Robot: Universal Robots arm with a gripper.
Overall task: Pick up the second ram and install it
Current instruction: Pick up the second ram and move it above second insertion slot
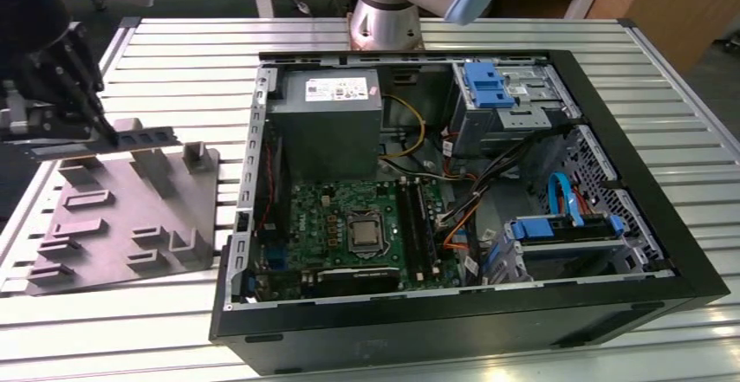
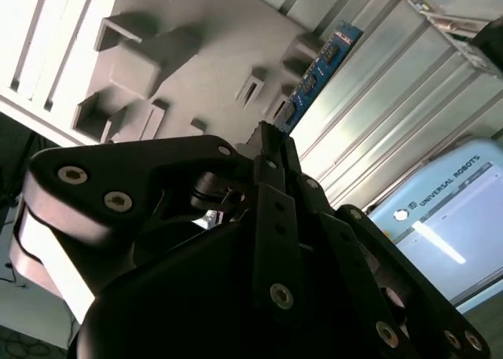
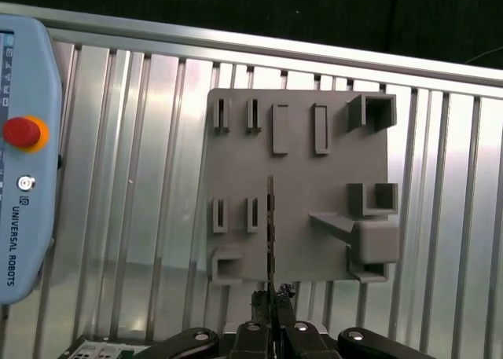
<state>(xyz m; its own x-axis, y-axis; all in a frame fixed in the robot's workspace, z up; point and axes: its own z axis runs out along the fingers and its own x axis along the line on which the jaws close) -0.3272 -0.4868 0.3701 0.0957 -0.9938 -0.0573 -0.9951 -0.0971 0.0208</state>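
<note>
An open computer case (image 1: 439, 326) lay on the slatted metal surface (image 1: 127, 330). Inside the case, a grey power supply (image 1: 329, 122) sat just beside the green motherboard (image 1: 329, 217). A grey fixture plate (image 1: 127, 217) lay near the case, on the exterior view's left.

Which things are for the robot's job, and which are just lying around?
For the job: the second ram, held in the gripper; the motherboard in the open computer case; the grey fixture plate.

Just lying around: the teach pendant, the slatted table.

Slatted table (image 1: 647, 79): fixture plate (image 1: 127, 217), PC case (image 1: 463, 317), teach pendant (image 3: 27, 178)
</note>
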